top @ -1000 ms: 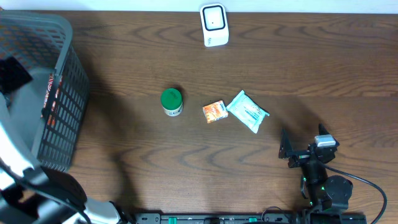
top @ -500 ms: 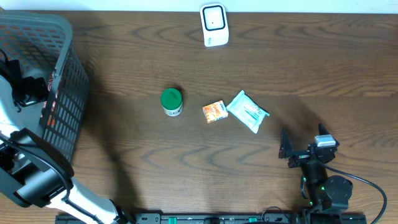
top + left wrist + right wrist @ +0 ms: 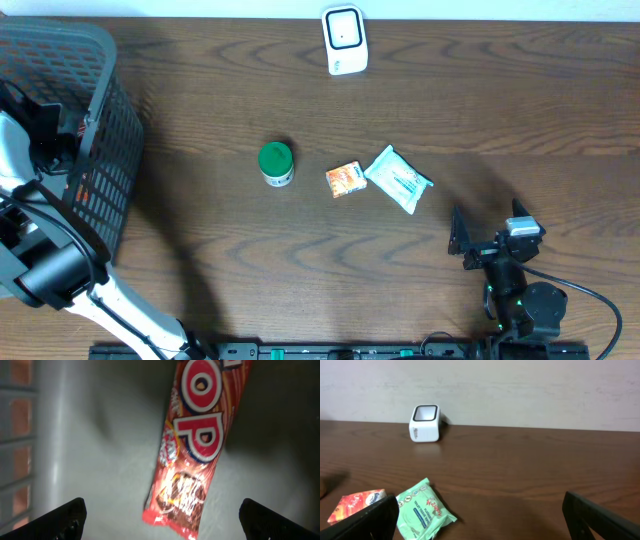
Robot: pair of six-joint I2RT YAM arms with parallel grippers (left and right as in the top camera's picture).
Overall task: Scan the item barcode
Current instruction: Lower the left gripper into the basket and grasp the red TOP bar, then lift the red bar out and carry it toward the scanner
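Observation:
A red snack packet with large white letters lies on the grey floor of the basket. My left gripper hangs open just above the packet's lower end, with its fingertips wide apart on either side and touching nothing. In the overhead view the left gripper is inside the basket at the far left. The white scanner stands at the table's far edge, and it also shows in the right wrist view as the scanner. My right gripper rests open near the front right, holding nothing.
A green-lidded can, an orange packet and a green tissue pack lie mid-table. The tissue pack sits just ahead of my right gripper's left finger. The basket's mesh walls surround my left gripper.
My left arm has shifted inside the basket, its head moving a little toward the right wall. The right arm and the table items have not moved.

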